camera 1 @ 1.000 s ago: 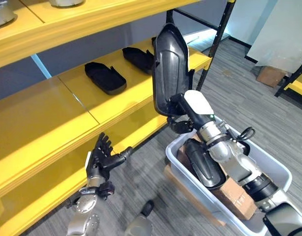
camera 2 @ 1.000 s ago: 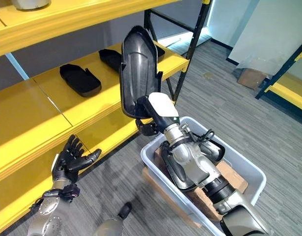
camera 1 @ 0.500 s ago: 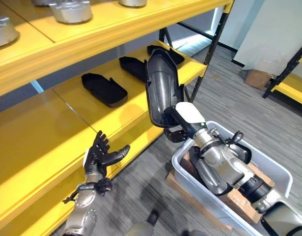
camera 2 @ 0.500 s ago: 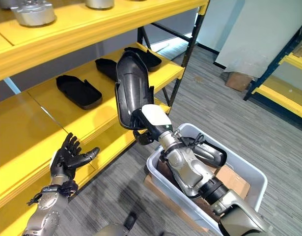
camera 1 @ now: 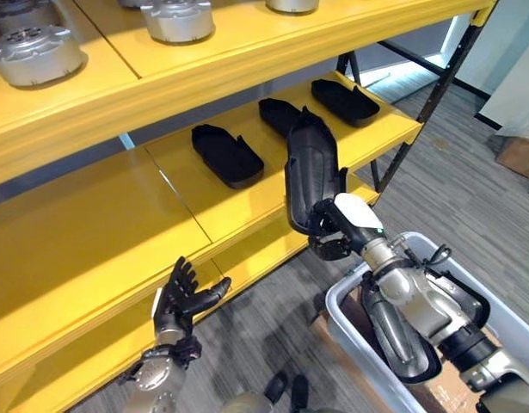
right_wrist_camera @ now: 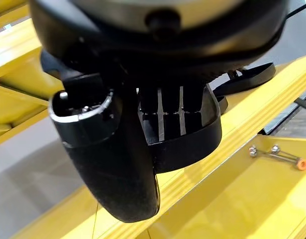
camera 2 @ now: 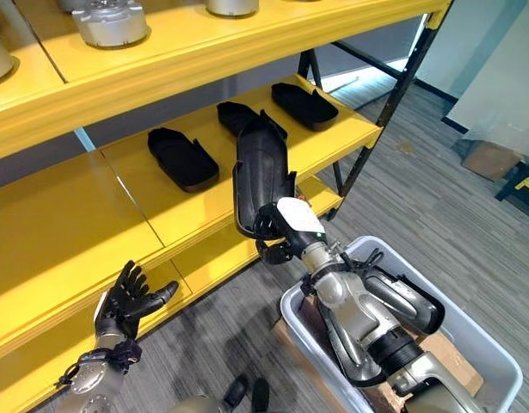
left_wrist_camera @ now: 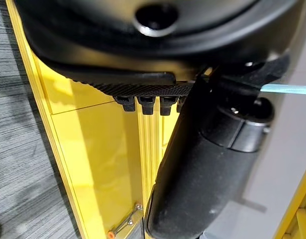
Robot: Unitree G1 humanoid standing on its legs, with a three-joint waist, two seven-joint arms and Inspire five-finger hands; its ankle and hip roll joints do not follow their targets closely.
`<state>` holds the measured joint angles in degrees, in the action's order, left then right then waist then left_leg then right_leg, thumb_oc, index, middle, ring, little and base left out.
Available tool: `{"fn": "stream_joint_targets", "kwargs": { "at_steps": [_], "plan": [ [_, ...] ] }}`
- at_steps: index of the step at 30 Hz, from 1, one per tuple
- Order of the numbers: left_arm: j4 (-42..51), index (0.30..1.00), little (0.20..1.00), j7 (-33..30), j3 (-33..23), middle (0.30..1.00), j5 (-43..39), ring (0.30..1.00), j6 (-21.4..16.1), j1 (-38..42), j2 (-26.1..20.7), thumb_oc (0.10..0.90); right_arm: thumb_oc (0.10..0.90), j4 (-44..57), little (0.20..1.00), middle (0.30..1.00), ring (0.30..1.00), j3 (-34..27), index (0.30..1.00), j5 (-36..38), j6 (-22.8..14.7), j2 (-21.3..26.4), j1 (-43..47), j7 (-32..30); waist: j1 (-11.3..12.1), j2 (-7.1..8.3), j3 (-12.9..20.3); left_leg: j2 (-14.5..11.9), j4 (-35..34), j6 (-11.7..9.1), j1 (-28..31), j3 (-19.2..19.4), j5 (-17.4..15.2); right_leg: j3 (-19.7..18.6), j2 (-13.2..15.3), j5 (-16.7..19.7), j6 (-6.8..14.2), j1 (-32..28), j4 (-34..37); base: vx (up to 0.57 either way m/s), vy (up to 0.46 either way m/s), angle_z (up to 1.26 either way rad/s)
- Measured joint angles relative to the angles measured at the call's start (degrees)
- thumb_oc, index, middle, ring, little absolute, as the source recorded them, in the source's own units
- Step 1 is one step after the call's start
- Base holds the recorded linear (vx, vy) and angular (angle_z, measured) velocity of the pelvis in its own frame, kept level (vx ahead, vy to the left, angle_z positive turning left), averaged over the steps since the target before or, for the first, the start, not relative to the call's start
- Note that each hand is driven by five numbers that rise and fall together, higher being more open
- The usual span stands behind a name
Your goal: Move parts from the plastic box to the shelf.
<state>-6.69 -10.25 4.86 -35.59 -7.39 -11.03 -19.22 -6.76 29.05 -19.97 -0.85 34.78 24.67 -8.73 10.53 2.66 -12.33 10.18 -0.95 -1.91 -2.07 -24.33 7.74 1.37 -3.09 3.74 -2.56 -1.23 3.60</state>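
My right hand point(camera 1: 326, 231) is shut on the lower end of a long black moulded part point(camera 1: 309, 172), held upright just in front of the middle shelf's edge point(camera 1: 247, 225). In the right wrist view the fingers point(right_wrist_camera: 165, 107) curl over the part's rim point(right_wrist_camera: 192, 144) with the thumb point(right_wrist_camera: 110, 164) on the near side. The grey plastic box point(camera 1: 350, 323) stands on the floor at lower right with another black part point(camera 1: 397, 340) in it. Three similar black parts point(camera 1: 227, 155) point(camera 1: 277, 114) point(camera 1: 344, 101) lie on the middle shelf. My left hand point(camera 1: 180, 297) hovers open, low, by the bottom shelf.
Silver metal castings point(camera 1: 33, 56) point(camera 1: 176, 17) sit on the top yellow shelf. A black shelf post point(camera 1: 415, 116) runs down on the right. Brown cardboard point(camera 2: 458, 366) lies in the box. Grey carpet floor point(camera 1: 470, 198) spreads to the right.
The view has shifted, bringing the shelf closer. My right hand has carried the black part lower and nearer the middle shelf's edge. The left hand stays open and low.
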Motion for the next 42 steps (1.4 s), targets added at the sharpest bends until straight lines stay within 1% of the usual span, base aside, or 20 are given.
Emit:
{"fn": "stream_joint_targets", "kwargs": {
  "at_steps": [1,2,3,4,6,8,9,10,11,12,13,15,16,18,19,20,27,33,36,42],
  "plan": [
    [-0.9,1.0,1.0,0.2,0.5,1.0,0.0,1.0,0.0,1.4,0.0,0.9,0.4,0.1,0.3,0.3,0.3,-0.8,0.3,0.1,-0.1,0.7,0.0,0.0,-1.1,0.52,-1.2,1.0,0.7,-3.3,-0.8,0.8,1.2,1.8,1.8,0.4,-0.7,0.0,-0.2,-0.14,0.028,1.13],
    [-1.3,1.0,1.0,0.6,0.8,1.0,0.0,1.0,0.0,2.1,-0.2,0.9,0.4,0.5,0.3,0.3,0.3,-1.3,0.3,0.3,-0.1,1.9,0.0,-0.1,-2.4,0.71,-1.8,0.8,2.6,-5.5,-2.1,5.2,-0.1,3.4,3.1,0.5,-1.1,-0.2,0.4,-0.13,0.019,1.31],
    [-1.4,1.0,1.0,1.0,0.4,1.0,0.0,1.0,0.0,3.0,-0.5,0.9,0.4,1.1,0.3,0.3,0.3,-2.7,0.3,0.5,-0.1,2.4,0.1,-0.1,-2.9,1.24,-3.4,-2.2,6.7,-1.2,-4.1,13.6,-4.1,4.6,3.7,0.1,-1.7,-0.1,0.1,-0.06,0.003,0.8],
    [-1.1,1.0,1.0,0.8,-0.3,1.0,0.0,1.0,-0.1,2.4,-0.5,0.9,0.4,1.4,0.3,0.3,0.3,-3.5,0.3,0.5,-0.1,1.9,0.1,-0.1,-2.2,1.33,-3.9,-6.1,7.4,0.0,-3.9,16.6,-5.2,4.2,3.7,0.0,-1.9,0.4,-0.2,-0.1,0.058,0.43],
    [-1.6,1.0,1.0,0.6,-0.9,1.0,-0.1,1.0,0.3,2.4,-0.7,0.9,0.4,2.0,0.3,0.3,0.3,-4.5,0.3,0.5,-0.1,0.9,-0.1,-0.4,-3.2,1.78,-4.8,-12.3,10.0,-0.8,-3.9,22.5,-8.1,6.2,4.1,0.1,-2.4,0.1,-0.1,-0.04,0.064,0.35],
    [-2.4,1.0,1.0,0.7,-0.2,1.0,-0.1,1.0,1.1,3.6,-0.4,0.9,0.4,2.1,0.3,0.3,0.3,-5.8,0.3,0.5,-0.1,1.1,-0.7,-0.7,-5.8,1.79,-5.6,-19.6,10.8,-4.5,-3.5,25.8,-8.8,10.3,5.8,-0.2,-2.1,-0.5,-0.3,-0.01,0.11,0.93],
    [-2.9,1.0,1.0,0.9,0.6,1.0,0.0,1.0,1.2,4.8,0.0,0.9,0.4,2.2,0.3,0.3,0.3,-7.3,0.3,0.5,0.0,1.6,-1.6,-0.8,-6.6,1.44,-6.0,-22.9,9.6,-6.3,-2.9,26.1,-8.0,12.0,6.8,-0.3,-2.0,-0.6,-1.0,0.04,0.145,1.23],
    [-2.9,1.0,1.0,1.0,1.4,1.0,0.0,1.0,1.2,5.6,0.0,0.9,0.4,2.2,0.3,0.3,0.3,-8.8,0.3,0.5,0.2,1.9,-2.4,-1.3,-7.9,1.06,-6.2,-27.1,8.3,-7.9,-2.6,30.3,-7.1,14.1,7.8,-0.7,-1.4,-1.3,-1.0,0.08,0.158,1.17],
    [-2.7,1.0,1.0,1.2,1.8,1.0,0.0,1.0,1.2,6.0,0.4,0.9,0.4,2.3,0.3,0.3,0.3,-10.5,0.3,0.5,0.4,2.1,-3.3,-1.5,-8.9,0.04,-6.2,-30.2,5.3,-9.5,-2.2,31.4,-5.9,15.6,8.3,-1.0,-0.3,-1.9,-1.2,0.07,0.158,1.01],
    [-2.7,1.0,1.0,1.5,2.1,1.0,0.0,1.0,1.2,6.3,1.1,0.9,0.4,2.3,0.3,0.3,0.3,-12.2,0.3,0.5,0.7,2.4,-4.2,-2.1,-8.9,-1.38,-6.1,-32.3,2.3,-10.5,-1.3,31.6,-5.0,16.5,8.7,-1.2,1.5,-2.5,-1.5,0.11,0.178,0.82],
    [-2.5,1.0,1.0,2.0,2.3,1.0,0.0,1.0,1.2,6.3,2.7,0.9,0.4,2.5,0.3,0.3,0.3,-14.0,0.3,0.5,1.4,3.7,-4.6,-2.8,-9.0,-4.48,-6.0,-33.8,-0.7,-10.1,0.2,33.0,-2.9,17.5,9.5,-0.9,4.2,-3.5,-1.5,0.15,0.162,0.47],
    [-1.6,1.0,1.0,2.2,2.3,1.0,0.0,1.0,1.2,4.6,4.6,0.9,0.4,3.4,0.3,0.3,0.3,-15.2,0.3,0.5,1.5,5.7,-5.2,-3.2,-9.1,-9.56,-4.0,-32.5,-1.7,-6.2,1.3,33.4,-1.4,17.6,9.1,-0.3,7.8,-4.1,-0.7,0.18,0.184,0.14],
    [-1.8,1.0,1.0,2.2,2.2,1.0,0.0,1.0,1.3,4.3,4.5,0.9,0.4,3.9,0.3,0.3,0.3,-16.1,0.3,0.4,1.6,4.8,-6.2,-4.1,-8.7,-10.04,-3.2,-31.6,-2.8,-11.4,2.0,32.0,0.4,17.0,9.7,0.3,9.2,-4.3,-0.2,0.11,0.126,0.0],
    [-1.7,1.0,1.0,2.1,1.5,1.0,0.0,1.0,1.4,4.0,1.9,0.9,0.4,4.9,0.3,0.3,0.3,-16.0,0.3,0.5,1.5,2.1,-7.5,-4.8,-8.8,-5.74,-3.2,-26.6,-3.4,-9.3,2.0,31.7,0.1,16.5,14.2,0.8,9.5,-4.4,0.0,0.12,0.161,0.25],
    [-1.6,1.0,1.0,2.2,1.5,1.0,0.0,1.0,1.6,3.9,-1.0,0.9,0.4,5.4,0.3,0.3,0.3,-14.4,0.3,0.4,1.4,1.0,-7.9,-4.6,-7.3,-3.16,-2.9,-23.2,-3.4,-7.6,2.0,31.9,-0.4,16.4,17.0,1.0,9.2,-4.6,-0.4,0.21,0.285,0.45],
    [-1.5,1.0,1.0,2.2,1.6,1.0,0.0,1.0,1.6,3.7,-2.6,0.9,0.4,5.9,0.3,0.3,0.3,-13.6,0.3,0.4,1.4,-0.9,-8.1,-4.3,-5.6,-2.07,-2.3,-20.9,-3.3,-6.8,2.6,31.7,-0.8,16.5,19.1,1.1,9.2,-5.4,-0.8,0.19,0.266,0.34],
    [0.6,1.0,1.0,1.9,1.5,1.0,0.1,1.0,1.6,2.9,-2.7,0.9,0.4,8.1,0.3,0.3,0.3,-12.8,0.3,-0.2,1.1,-1.4,-7.7,-3.6,-2.2,-1.59,-2.0,-19.4,-3.3,-6.0,2.7,29.6,-1.1,17.2,20.3,1.8,11.4,-7.4,-0.7,0.09,0.118,0.19],
    [0.6,1.0,1.0,1.7,1.5,1.0,0.4,1.0,1.1,3.0,-2.6,0.9,0.4,7.9,0.3,0.3,0.3,-11.8,0.3,-0.2,1.8,-1.4,-7.7,-3.5,-1.9,1.78,0.0,-18.0,-1.3,-6.0,-1.5,26.9,-1.2,20.5,21.3,0.1,14.0,-7.0,-0.3,0.08,0.067,0.25],
    [0.6,1.0,1.0,1.6,1.5,1.0,0.4,1.0,1.0,3.0,-2.6,0.9,0.4,7.3,0.3,0.3,0.3,-11.6,0.3,-0.2,1.8,-1.3,-7.6,-3.3,-0.6,2.77,0.6,-17.8,0.1,-6.0,-4.2,25.5,-1.1,21.7,21.3,-0.2,14.2,-5.8,-0.4,0.03,0.003,0.23],
    [0.6,1.0,1.0,0.1,1.2,1.0,0.4,1.0,1.1,1.6,-2.7,0.9,0.4,2.6,0.3,0.3,0.3,-5.5,0.3,-0.2,2.1,-0.4,-3.6,-0.9,1.4,2.88,0.7,-16.9,1.8,-5.6,-9.4,22.0,-0.8,24.9,21.4,-0.5,14.6,-4.2,-0.5,0.02,-0.009,0.29]
  ]
}}
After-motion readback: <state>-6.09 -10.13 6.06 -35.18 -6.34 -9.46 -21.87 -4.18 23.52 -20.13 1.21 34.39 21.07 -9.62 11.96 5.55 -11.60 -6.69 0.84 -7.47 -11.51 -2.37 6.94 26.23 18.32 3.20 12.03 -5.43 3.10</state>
